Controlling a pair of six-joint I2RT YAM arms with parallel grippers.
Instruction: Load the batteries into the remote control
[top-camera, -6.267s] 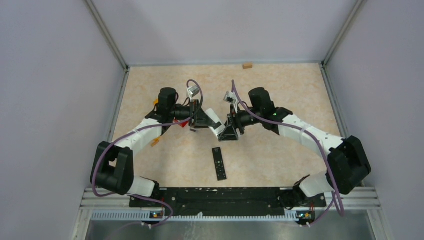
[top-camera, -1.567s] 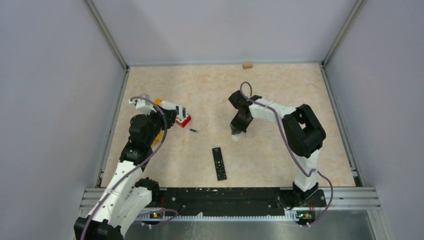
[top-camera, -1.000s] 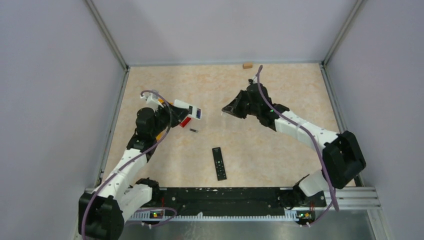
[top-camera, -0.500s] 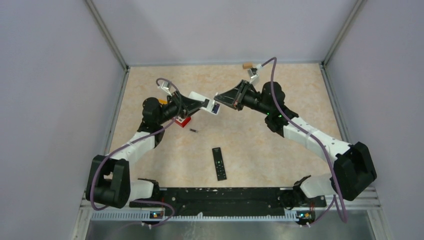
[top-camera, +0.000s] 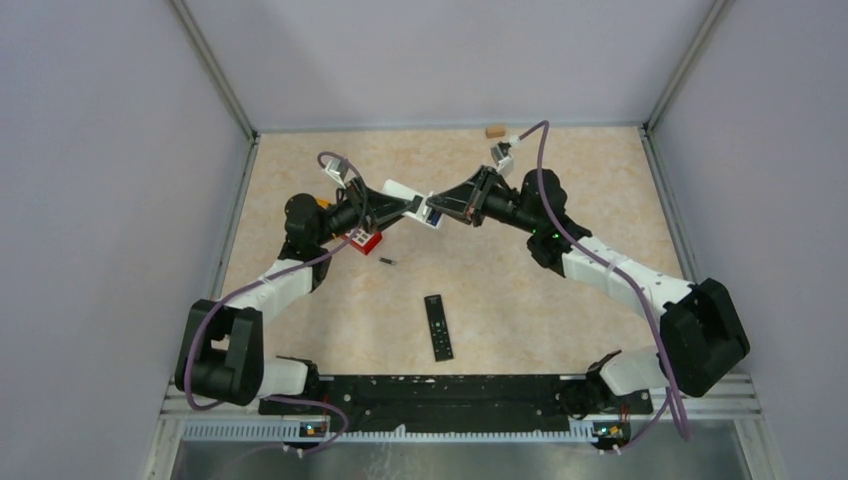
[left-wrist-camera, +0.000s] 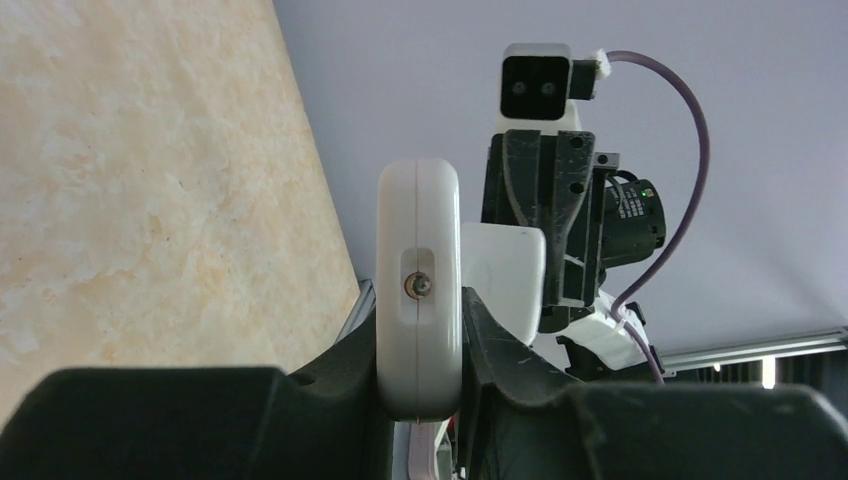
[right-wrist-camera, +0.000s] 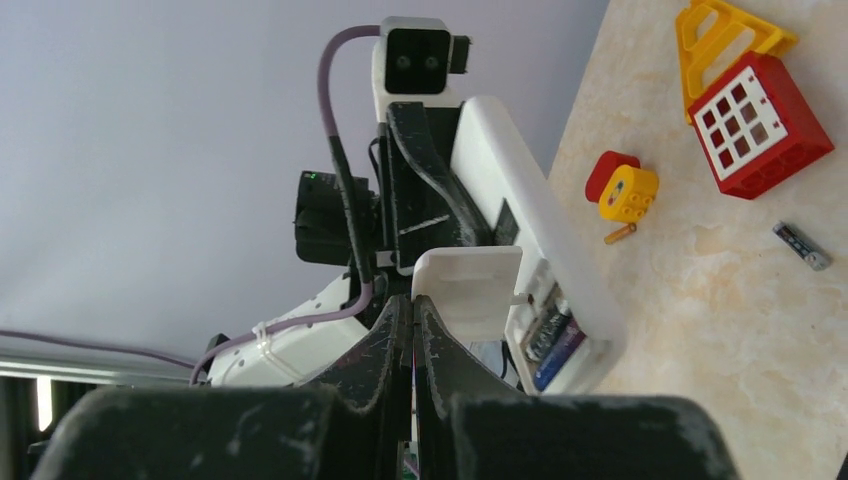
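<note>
White plastic remote (right-wrist-camera: 530, 230) clamped in left gripper (left-wrist-camera: 420, 345); right gripper (right-wrist-camera: 412, 318), pinching the cover (right-wrist-camera: 468, 280), has closed in on it. Batteries (right-wrist-camera: 552, 338) occupy its bay (loose battery (top-camera: 386, 261) near-side of remote, unmoved).

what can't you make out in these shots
1. Right wrist view: the cover in the right gripper hides part of the open bay of the white remote, so the battery count inside is unclear.
2. Left wrist view: only that remote's end shows, clamped in the left gripper; the bay faces away.
3. Top view: the loose battery is too small to read its ends; the underside of the black remote is hidden.
</note>
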